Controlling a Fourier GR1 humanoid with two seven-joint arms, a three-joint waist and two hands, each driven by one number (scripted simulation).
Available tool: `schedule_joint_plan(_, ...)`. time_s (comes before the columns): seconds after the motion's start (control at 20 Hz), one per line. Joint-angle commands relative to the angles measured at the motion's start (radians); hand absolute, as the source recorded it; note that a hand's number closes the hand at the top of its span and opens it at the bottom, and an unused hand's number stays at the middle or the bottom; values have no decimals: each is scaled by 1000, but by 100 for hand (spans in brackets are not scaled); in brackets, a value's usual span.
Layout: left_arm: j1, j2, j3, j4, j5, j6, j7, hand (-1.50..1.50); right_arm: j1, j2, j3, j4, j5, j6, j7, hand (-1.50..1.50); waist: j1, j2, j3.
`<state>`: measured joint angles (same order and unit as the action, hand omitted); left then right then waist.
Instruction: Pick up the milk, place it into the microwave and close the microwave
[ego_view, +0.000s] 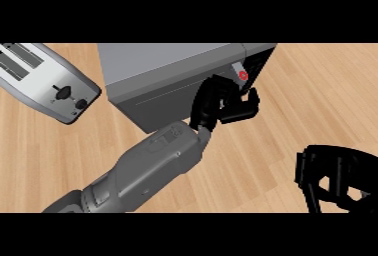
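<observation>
- The grey box-shaped metal microwave (173, 75) stands on the light wooden counter top (310, 100), toward the view's upper middle, turned at an angle
- At its right end a dark opening shows, with a small white carton bearing a red mark, the milk (241, 74), at the mouth of that opening; how deep inside it sits cannot be told
- The left hand (221, 105), black, on a grey forearm (148, 170) coming up from the lower left, is at the microwave's front right corner, just beside the milk
- Its fingers are curled, with the thumb bent toward them; whether they touch the milk or the microwave cannot be told, and nothing is seen clamped between them
- The right hand (332, 177), black, shows at the lower right edge, well apart from the microwave, fingers relaxed and spread, holding nothing
- A silver two-slot metal toaster (44, 80) with black knobs lies at the upper left, near the microwave's left side but apart from it
</observation>
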<state>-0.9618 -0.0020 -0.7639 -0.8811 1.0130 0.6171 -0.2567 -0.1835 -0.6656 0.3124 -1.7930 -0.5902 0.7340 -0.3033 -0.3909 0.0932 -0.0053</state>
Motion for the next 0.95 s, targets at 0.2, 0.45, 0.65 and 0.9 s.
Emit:
schedule_joint_plan(0.2,57,11,119,111,129,-121,-45,150,97,37,39,-88,7,-45,-5,150,56,-5,-3)
schedule_joint_plan(0.45,89,41,91,148,166,-215,-62,150,156,58,63,-138,29,-86,-2,150,79,-3,-2)
schedule_joint_plan(0.65,96,50,78,168,187,-286,-84,150,183,66,83,-198,50,-118,14,150,96,-9,-5)
schedule_joint_plan(0.9,90,40,65,196,211,-339,-96,150,219,98,122,-260,97,-163,24,150,107,-12,-3)
